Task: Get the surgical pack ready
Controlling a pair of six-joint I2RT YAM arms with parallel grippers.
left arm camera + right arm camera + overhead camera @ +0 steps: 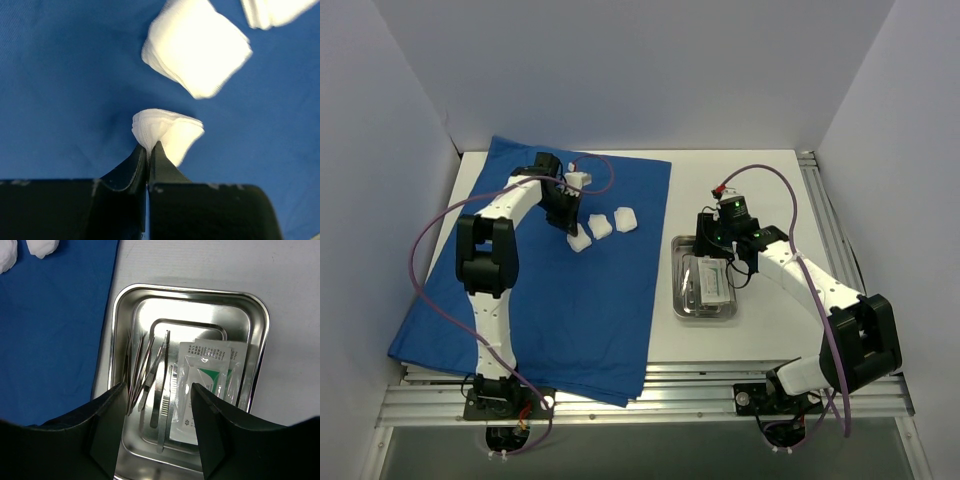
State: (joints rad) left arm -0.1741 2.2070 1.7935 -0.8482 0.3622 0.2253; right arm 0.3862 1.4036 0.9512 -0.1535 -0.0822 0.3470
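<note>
Left gripper (148, 150) was clamped on a gauze pad (170, 127); the steel tray (678, 290) lay well to its right, below the right gripper (157, 387), whose jaws stood parted.

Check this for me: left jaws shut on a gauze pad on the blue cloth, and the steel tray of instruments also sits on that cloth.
One error. The steel tray of instruments sits on the white table beside the blue cloth, not on it, as the top external view shows. The left jaws are shut on a gauze pad on the cloth.
</note>
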